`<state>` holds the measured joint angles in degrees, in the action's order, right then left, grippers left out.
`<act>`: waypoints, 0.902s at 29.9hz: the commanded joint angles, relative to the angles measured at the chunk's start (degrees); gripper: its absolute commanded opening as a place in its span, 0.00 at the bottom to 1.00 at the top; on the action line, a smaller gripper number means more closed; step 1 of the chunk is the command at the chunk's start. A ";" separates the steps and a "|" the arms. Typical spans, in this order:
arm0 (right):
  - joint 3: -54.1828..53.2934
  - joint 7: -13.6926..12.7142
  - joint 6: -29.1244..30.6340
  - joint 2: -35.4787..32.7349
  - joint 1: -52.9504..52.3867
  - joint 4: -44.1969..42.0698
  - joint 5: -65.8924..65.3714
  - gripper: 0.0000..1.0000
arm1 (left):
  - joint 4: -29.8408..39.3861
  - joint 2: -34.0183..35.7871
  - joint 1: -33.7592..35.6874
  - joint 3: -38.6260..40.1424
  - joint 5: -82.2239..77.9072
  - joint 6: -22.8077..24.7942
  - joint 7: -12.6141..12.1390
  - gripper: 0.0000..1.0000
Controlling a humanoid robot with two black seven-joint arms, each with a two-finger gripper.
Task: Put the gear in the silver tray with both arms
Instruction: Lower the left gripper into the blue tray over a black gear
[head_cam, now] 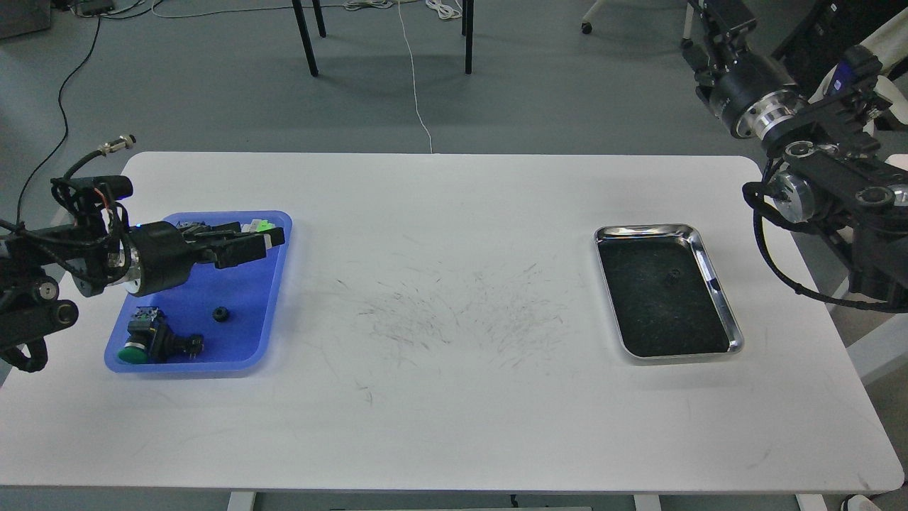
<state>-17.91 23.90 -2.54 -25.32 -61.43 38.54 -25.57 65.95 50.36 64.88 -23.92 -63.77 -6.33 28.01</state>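
The gear (pixel 220 313) is a small black ring on the floor of the blue plastic tray (pixel 241 287) at the table's left. My left gripper (pixel 261 240) hovers over the tray's far half, fingers pointing right and slightly apart, holding nothing; the gear lies below and to the left of its tips. The silver tray (pixel 652 312) sits at the right, with a small dark round piece (pixel 672 277) on its black floor. My right gripper (pixel 713 14) is raised at the top right beyond the table, its fingers cut off by the view's edge.
A green push-button switch (pixel 140 343) lies in the blue tray's near left corner. A green-and-white part (pixel 264 226) peeks out behind my left gripper, which hides other switches. Chair legs and cables are on the floor behind the table (pixel 454 397).
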 commanded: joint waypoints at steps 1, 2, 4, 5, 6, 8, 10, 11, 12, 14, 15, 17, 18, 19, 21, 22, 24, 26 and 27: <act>-0.02 0.01 -0.63 0.62 0.34 -0.04 0.00 0.94 | -2.39 0.09 -1.42 -3.40 -3.80 -3.15 -0.01 0.99; -0.02 0.01 -0.80 0.62 0.43 0.04 0.00 0.94 | -3.80 0.00 -2.04 -3.94 -5.21 -4.64 -0.01 0.99; -0.11 0.01 -0.89 0.71 0.43 -0.13 0.00 0.94 | -6.44 -0.26 -3.18 -4.73 -7.33 -7.11 -0.01 0.98; -0.11 0.01 -0.89 0.80 0.43 -0.13 0.00 0.94 | -7.23 -0.44 -3.62 -4.04 -7.16 -7.38 -0.01 0.98; -0.03 0.01 -0.89 0.97 0.43 -0.13 0.00 0.94 | -7.94 -0.53 -4.15 -4.38 -7.25 -7.47 -0.01 0.98; -0.02 0.01 -0.89 1.33 0.43 -0.31 0.00 0.94 | -10.91 -0.70 -6.08 -4.39 -7.25 -7.64 -0.01 0.97; -0.02 0.01 -0.89 1.33 0.52 -0.39 0.00 0.94 | -13.38 -1.05 -8.27 -4.04 -7.42 -7.73 -0.01 0.97; 0.06 0.01 -0.89 1.41 0.52 -0.48 0.00 0.94 | -13.39 -1.49 -8.37 -3.86 -7.42 -7.73 -0.01 0.95; 0.06 0.01 -0.89 1.42 0.61 -0.57 -0.09 0.94 | -13.74 -1.84 -8.81 -4.12 -7.77 -7.82 -0.01 0.94; 0.15 0.01 -0.89 1.50 0.61 -0.57 -0.09 0.94 | -15.41 -2.02 -9.34 -4.56 -7.95 -7.91 -0.01 0.89; 0.15 0.01 -0.98 1.76 0.70 -0.57 -0.09 0.94 | -16.20 -2.11 -9.42 -4.65 -7.95 -7.82 -0.01 0.85; 0.50 0.01 -0.98 2.55 0.61 -0.66 -0.09 0.94 | -16.73 -3.24 -9.34 -4.12 -7.95 -8.08 -0.01 0.81; 0.59 0.01 -0.98 2.73 0.61 -0.66 -0.18 0.94 | -17.17 -3.95 -9.42 -4.47 -7.95 -8.26 -0.01 0.81; 0.68 0.01 -0.98 2.91 0.61 -0.75 -0.18 0.94 | -17.52 -4.56 -9.43 -4.73 -7.95 -8.61 -0.01 0.81; 0.85 0.01 -0.98 3.00 0.61 -1.36 -0.09 0.94 | -18.31 -5.01 -9.60 -4.91 -8.21 -9.92 -0.01 0.81; 0.85 0.01 -0.98 3.00 0.70 -1.71 -0.09 0.94 | -17.97 -5.01 -9.95 -4.91 -8.74 -11.50 -0.01 0.80; 1.12 0.01 -0.98 3.00 0.70 -2.06 -0.09 0.94 | -18.05 -5.01 -11.79 -5.00 -9.09 -15.27 -0.01 0.79; 1.21 0.01 -0.89 3.09 0.70 -2.24 -0.09 0.94 | -18.23 -4.75 -13.81 -5.09 -9.44 -16.43 -0.01 0.71; 1.29 0.01 -0.89 3.00 0.70 -2.33 -0.09 0.94 | -18.23 -4.49 -14.08 -5.09 -9.53 -16.35 -0.01 0.66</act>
<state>-16.82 23.90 -3.52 -22.29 -60.75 36.48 -25.68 47.88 45.40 52.62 -28.92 -72.91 -21.30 28.00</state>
